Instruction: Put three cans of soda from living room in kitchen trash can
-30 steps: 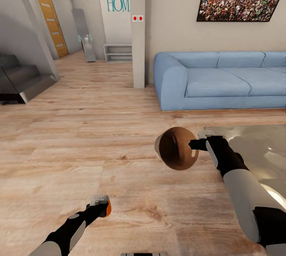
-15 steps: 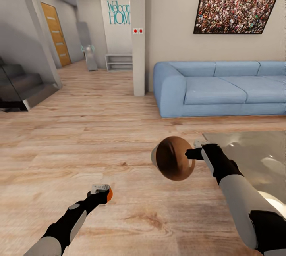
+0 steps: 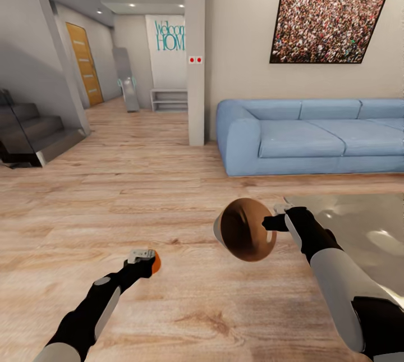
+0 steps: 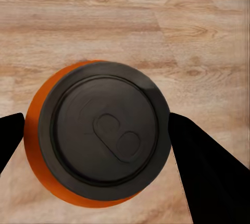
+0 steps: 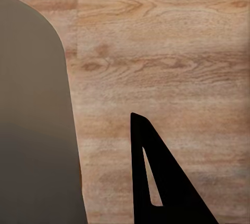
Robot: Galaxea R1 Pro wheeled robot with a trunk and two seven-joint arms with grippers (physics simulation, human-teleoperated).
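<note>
Left claw [image 3: 147, 261]: closed on the orange soda can [image 3: 155, 261], held low over the wood floor [image 3: 168, 205]. In the left wrist view the can's dark lid [image 4: 104, 130] faces the camera, with a black finger [image 4: 208, 172] against each side of the can.

Right claw [image 3: 273, 221]: clamped on the rim of the trash can [image 3: 245, 230], which is carried tipped on its side above the floor, its coppery-brown inside facing the head camera. The right wrist view shows the bin's pale grey outer wall [image 5: 31, 120] beside one black finger [image 5: 161, 182].

Glossy grey surface [image 3: 365, 233]: just right of the right arm.

Further back: light-blue sofa [image 3: 308, 134] against the wall, framed picture [image 3: 328, 24] above it, square pillar [image 3: 195, 53], dark stairs [image 3: 33, 132] at left, orange door [image 3: 85, 64] down the hallway.
</note>
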